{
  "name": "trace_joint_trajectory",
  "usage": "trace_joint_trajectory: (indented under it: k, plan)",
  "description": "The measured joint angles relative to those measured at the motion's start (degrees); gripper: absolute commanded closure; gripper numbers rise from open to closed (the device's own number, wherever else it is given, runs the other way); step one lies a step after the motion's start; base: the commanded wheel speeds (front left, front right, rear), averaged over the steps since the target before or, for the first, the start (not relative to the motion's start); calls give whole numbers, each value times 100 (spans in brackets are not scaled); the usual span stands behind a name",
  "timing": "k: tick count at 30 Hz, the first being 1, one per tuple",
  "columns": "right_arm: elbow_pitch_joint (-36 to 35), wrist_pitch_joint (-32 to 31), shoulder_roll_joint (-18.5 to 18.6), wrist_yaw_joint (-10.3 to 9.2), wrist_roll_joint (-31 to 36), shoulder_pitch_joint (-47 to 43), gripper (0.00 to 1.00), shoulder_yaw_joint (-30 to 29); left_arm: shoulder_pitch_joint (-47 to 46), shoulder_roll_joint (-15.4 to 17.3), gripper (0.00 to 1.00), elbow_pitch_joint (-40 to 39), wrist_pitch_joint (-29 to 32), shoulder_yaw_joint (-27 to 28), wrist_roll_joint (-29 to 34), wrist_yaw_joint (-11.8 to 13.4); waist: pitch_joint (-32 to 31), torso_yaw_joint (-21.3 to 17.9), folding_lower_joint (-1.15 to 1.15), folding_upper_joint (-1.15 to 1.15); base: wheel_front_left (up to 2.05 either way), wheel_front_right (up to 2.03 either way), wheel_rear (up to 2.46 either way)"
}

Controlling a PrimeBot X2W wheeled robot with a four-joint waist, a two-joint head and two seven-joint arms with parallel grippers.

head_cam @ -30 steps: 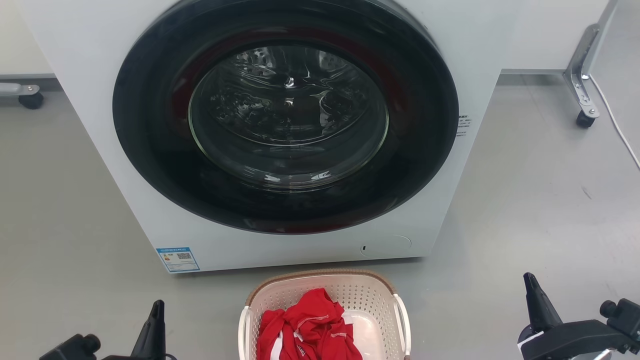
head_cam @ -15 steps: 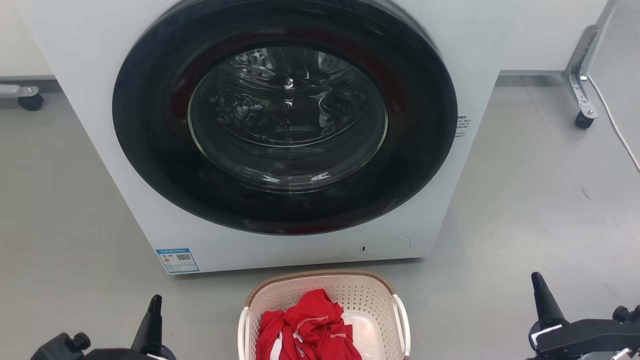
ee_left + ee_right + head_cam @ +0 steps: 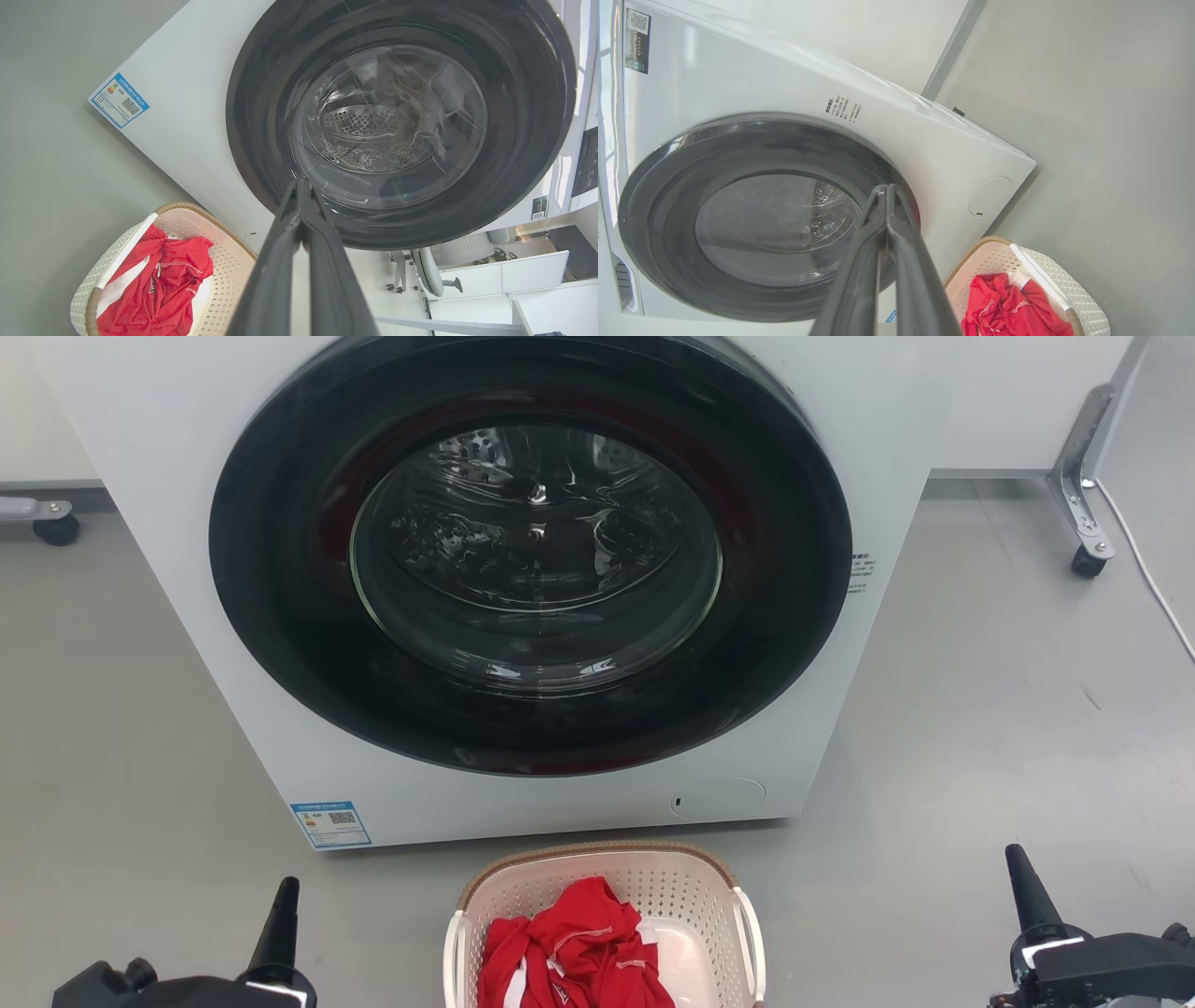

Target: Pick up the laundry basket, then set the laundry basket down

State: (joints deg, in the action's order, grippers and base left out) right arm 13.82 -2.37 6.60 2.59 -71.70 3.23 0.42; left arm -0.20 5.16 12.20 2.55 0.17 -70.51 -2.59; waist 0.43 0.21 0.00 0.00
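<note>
The cream-white laundry basket (image 3: 695,887) with a brown woven-look rim and white side handles stands on the grey floor at the bottom centre of the head view, just before the washing machine. It also appears in the left wrist view (image 3: 229,275) and the right wrist view (image 3: 1083,298). Red clothing (image 3: 574,952) lies in it. My left gripper (image 3: 283,896) is at the lower left, shut and empty, well left of the basket. My right gripper (image 3: 1022,877) is at the lower right, shut and empty, well right of it. Both wrist views show fingertips pressed together: left (image 3: 299,186), right (image 3: 885,191).
A white front-loading washing machine (image 3: 187,523) with a shut dark round glass door (image 3: 532,551) stands right behind the basket. A castor (image 3: 56,527) sits far left, a metal leg on a castor (image 3: 1083,523) and a white cable (image 3: 1148,569) far right. Bare grey floor lies on both sides.
Both grippers have drifted slightly outward, the right one further right. The basket and clothing have not moved.
</note>
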Motion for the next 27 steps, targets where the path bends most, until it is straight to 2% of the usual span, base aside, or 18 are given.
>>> trace_joint_trajectory:
  k: [27]
  plan:
    - [305, -369, -374, 399, -1866, 155, 100, -756, -372, -243, 100, 427, 367, 478, -1947, -403, -31, -20, 0, 0, 0, 0, 0]
